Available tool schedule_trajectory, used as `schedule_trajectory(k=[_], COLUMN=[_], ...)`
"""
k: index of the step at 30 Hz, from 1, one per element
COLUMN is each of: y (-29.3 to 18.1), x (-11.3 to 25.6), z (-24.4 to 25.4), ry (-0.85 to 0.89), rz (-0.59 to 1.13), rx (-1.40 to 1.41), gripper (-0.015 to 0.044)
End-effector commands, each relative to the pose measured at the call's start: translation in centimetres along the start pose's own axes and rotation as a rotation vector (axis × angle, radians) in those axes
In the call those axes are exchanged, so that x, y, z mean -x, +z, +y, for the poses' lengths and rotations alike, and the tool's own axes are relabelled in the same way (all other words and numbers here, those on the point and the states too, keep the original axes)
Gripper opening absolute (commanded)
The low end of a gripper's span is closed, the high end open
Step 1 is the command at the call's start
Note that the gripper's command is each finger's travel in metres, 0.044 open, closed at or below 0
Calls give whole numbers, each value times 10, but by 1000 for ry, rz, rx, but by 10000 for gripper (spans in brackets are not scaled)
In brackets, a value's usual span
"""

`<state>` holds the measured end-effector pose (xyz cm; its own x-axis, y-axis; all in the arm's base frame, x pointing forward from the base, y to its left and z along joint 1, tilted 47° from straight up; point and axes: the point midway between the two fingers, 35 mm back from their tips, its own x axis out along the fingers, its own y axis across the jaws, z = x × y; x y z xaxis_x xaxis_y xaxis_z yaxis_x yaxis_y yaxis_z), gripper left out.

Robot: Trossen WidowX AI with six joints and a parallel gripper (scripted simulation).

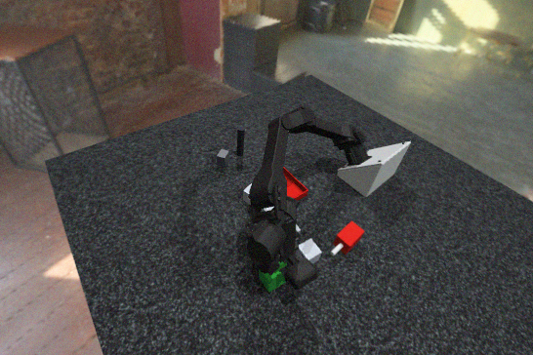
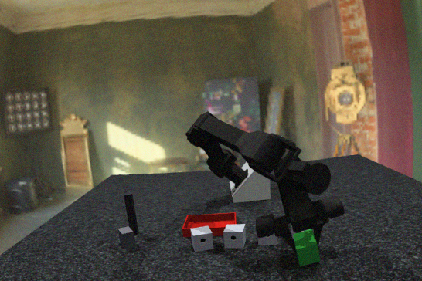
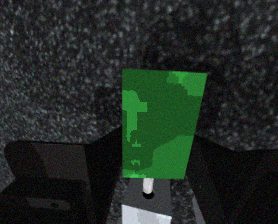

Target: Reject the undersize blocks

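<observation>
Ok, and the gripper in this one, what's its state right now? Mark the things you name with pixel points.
Gripper (image 1: 274,276) (image 2: 305,242) (image 3: 150,129): closed on the green gauge (image 1: 271,280) (image 2: 307,249) (image 3: 157,120), its pin pointing at a block's hole.

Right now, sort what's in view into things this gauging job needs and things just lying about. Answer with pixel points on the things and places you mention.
Needed:
- green gauge (image 1: 271,280) (image 2: 307,252) (image 3: 157,120), held in the claw (image 3: 150,129)
- pale blocks with holes (image 2: 202,239) (image 2: 235,237)
- red tray (image 1: 299,195) (image 2: 186,231)

Just lying about:
- red block with a white pin (image 1: 350,236)
- black cylinder (image 1: 240,142) (image 2: 131,214)
- small grey block (image 1: 223,156) (image 2: 127,239)
- white wedge (image 1: 366,178) (image 2: 255,190)

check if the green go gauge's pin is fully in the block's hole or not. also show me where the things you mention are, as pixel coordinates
Not fully in: the wrist view shows white pin between the green gauge (image 1: 271,280) (image 2: 307,248) (image 3: 157,120) and the hole.
</observation>
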<state>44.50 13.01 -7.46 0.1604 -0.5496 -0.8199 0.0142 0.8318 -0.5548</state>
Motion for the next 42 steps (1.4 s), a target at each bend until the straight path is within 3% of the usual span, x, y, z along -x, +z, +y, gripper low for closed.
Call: schedule_trajectory(k=[1, 42], y=[1, 1], x=[6, 4], z=[1, 2], ry=[4, 5], rz=[-9, -10], rx=[2, 2], gripper=[0, 0])
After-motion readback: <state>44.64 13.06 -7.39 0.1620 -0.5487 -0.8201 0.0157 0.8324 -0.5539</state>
